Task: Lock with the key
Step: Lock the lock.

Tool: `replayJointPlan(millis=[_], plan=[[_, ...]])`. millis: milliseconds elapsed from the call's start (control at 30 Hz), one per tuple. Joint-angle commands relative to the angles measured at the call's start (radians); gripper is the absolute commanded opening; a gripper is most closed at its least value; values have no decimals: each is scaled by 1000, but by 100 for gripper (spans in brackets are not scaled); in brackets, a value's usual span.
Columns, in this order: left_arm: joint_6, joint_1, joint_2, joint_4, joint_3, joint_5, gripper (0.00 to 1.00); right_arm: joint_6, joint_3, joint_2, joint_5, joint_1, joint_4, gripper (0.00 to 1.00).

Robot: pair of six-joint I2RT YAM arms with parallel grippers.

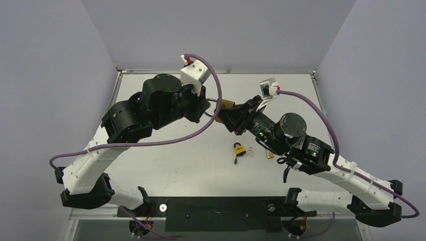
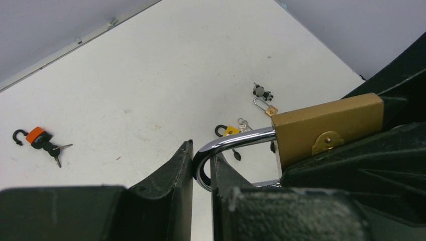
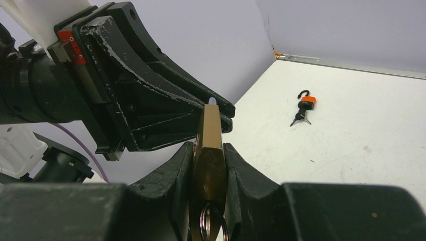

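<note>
A large brass padlock (image 1: 227,104) is held in the air between both grippers above the table's middle. My left gripper (image 2: 201,150) is shut on its chrome shackle (image 2: 228,143); the shackle's upper leg enters the brass body (image 2: 326,125). My right gripper (image 3: 208,150) is shut on the brass body (image 3: 211,128), one finger on each flat side. A metal key ring (image 3: 211,221) hangs at the body's near end between the right fingers; the key's blade is hidden. In the top view the left gripper (image 1: 213,108) and right gripper (image 1: 232,114) meet tip to tip.
A small yellow padlock (image 1: 239,149) with keys (image 1: 249,152) and a small brass piece (image 1: 270,155) lie on the table under the right arm. An orange padlock with keys (image 2: 37,136) lies at the far left, also in the right wrist view (image 3: 305,103). Walls enclose the table.
</note>
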Motion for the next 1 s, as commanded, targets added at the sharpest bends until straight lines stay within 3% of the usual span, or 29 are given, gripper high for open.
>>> replayJointPlan(millis=[0, 567, 967], plan=[[-193, -202, 38, 591, 74, 606, 0, -6, -82, 250, -177, 14, -140, 0], [-166, -289, 131, 551, 210, 614, 0, 13, -106, 279, -239, -23, -120, 0], [-198, -304, 167, 610, 230, 649, 0, 22, -111, 313, -258, -34, -111, 0]])
